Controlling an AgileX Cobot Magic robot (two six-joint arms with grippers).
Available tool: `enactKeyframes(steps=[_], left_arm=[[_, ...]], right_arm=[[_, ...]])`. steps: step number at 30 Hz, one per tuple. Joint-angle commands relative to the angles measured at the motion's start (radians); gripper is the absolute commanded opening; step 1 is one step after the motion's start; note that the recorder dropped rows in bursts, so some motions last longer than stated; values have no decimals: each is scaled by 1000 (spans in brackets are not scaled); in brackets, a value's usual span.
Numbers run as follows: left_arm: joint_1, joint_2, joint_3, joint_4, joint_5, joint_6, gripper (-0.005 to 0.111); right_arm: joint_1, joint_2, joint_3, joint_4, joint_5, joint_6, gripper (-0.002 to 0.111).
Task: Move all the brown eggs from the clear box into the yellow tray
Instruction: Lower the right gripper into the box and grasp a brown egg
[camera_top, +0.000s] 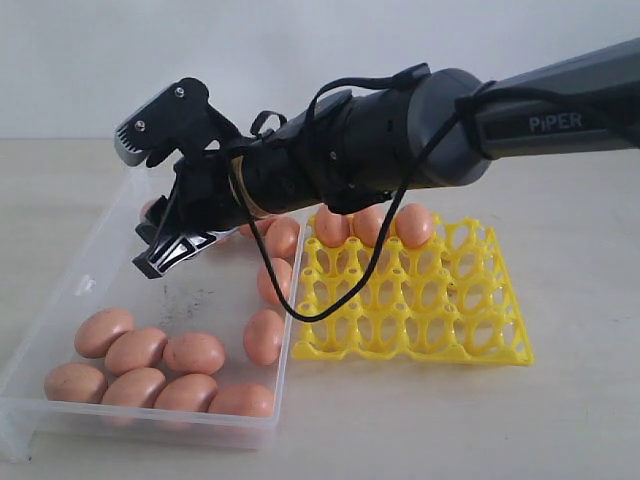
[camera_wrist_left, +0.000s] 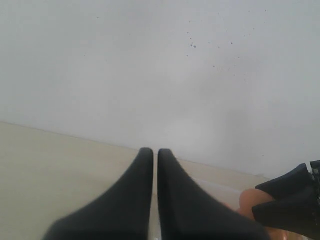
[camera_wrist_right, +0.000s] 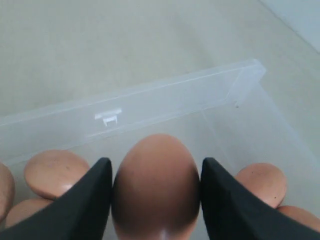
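My right gripper (camera_wrist_right: 156, 161) is shut on a brown egg (camera_wrist_right: 156, 182), one black finger pressed to each side. In the exterior view this gripper (camera_top: 160, 236) hangs over the back left part of the clear box (camera_top: 150, 425), and the arm hides most of the held egg. Several brown eggs (camera_top: 150, 375) lie at the box's front, and more (camera_top: 265, 335) lie along its right wall. Three eggs (camera_top: 372, 225) sit in the back row of the yellow tray (camera_top: 430, 300). My left gripper (camera_wrist_left: 152, 151) is shut and empty, off to the side.
The tray lies directly right of the box on a pale table. The right arm and its black cable (camera_top: 300, 310) stretch over the tray's back row and the box's right wall. A white wall (camera_top: 300, 50) stands behind.
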Motion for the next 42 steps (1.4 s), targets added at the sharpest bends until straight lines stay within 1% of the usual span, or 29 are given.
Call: enactKeyframes(steps=[1,3,4,5,6,8,9,16,21,23,27,31,34,37,42], left_arm=[[-4,-3,-3,-5,0,6,4],[-4,-3,-3,-5,0,6,4],[-4,-3,-3,-5,0,6,4],[-4,-3,-3,-5,0,6,4],[-4,-3,-3,-5,0,6,4],[-4,-3,-3,-5,0,6,4],[-4,-3,-3,-5,0,6,4],[-4,-3,-3,-5,0,6,4],[-4,-3,-3,-5,0,6,4],[-4,-3,-3,-5,0,6,4],[-4,-3,-3,-5,0,6,4],[-4,-3,-3,-5,0,6,4],[-4,-3,-3,-5,0,6,4],[-4,-3,-3,-5,0,6,4],[-4,-3,-3,-5,0,6,4]], right_arm=[[1,-8,-2,0,-4,31,45],[1,-4,-2,0,-4,39,45],[1,-2,-2,0,-4,39,43],[1,0,-2,0,-4,39,39],[1,0,-2,0,-4,39,30],[1,0,-2,0,-4,32,9],[1,0,-2,0,-1,29,0],[-1,0,-2,0,45,27,0],[-1,-2,64,0,230,20,0],[-1,-2,99,0,262,2,0],[-12,-2,138,0,249,-17,0],[-12,-4,138,0,247,-17,0],[-12,-6,138,0,279,24,0],[-12,-8,138,0,289,23,0],[-10,-59,138,0,292,21,0]])
